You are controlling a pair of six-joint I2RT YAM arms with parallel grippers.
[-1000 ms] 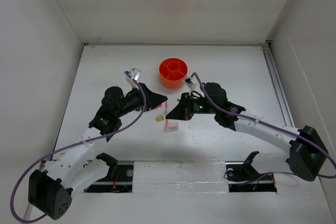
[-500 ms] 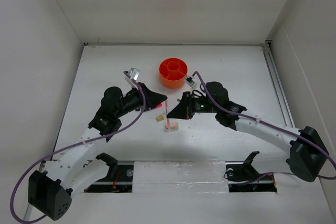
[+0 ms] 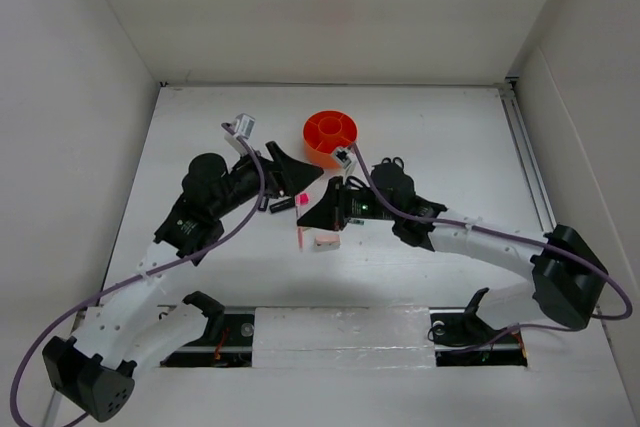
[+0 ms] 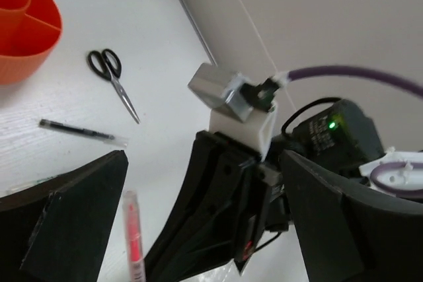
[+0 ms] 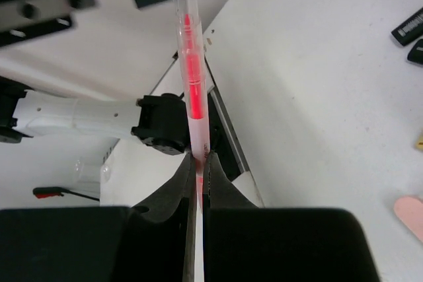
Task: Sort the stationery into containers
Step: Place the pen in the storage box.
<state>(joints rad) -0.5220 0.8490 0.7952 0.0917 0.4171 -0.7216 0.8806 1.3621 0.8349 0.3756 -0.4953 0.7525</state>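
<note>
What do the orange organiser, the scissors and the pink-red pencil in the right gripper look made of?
The orange organiser looks like moulded plastic: smooth, even colour, thin dividers.
The scissors: thin grey blades, likely metal; black handles, probably plastic.
The pink-red pencil: clear barrel, likely plastic, with the pink-red core visible through it; core material unclear.

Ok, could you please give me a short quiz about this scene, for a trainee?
1. True or false: the left tool is open.
2. What does the right tool grip? A: highlighter. B: pink-red pencil. C: eraser.
3. Fill in: the scissors lie ___ the orange organiser (inside/outside).
Key: 1 true; 2 B; 3 outside.
</note>
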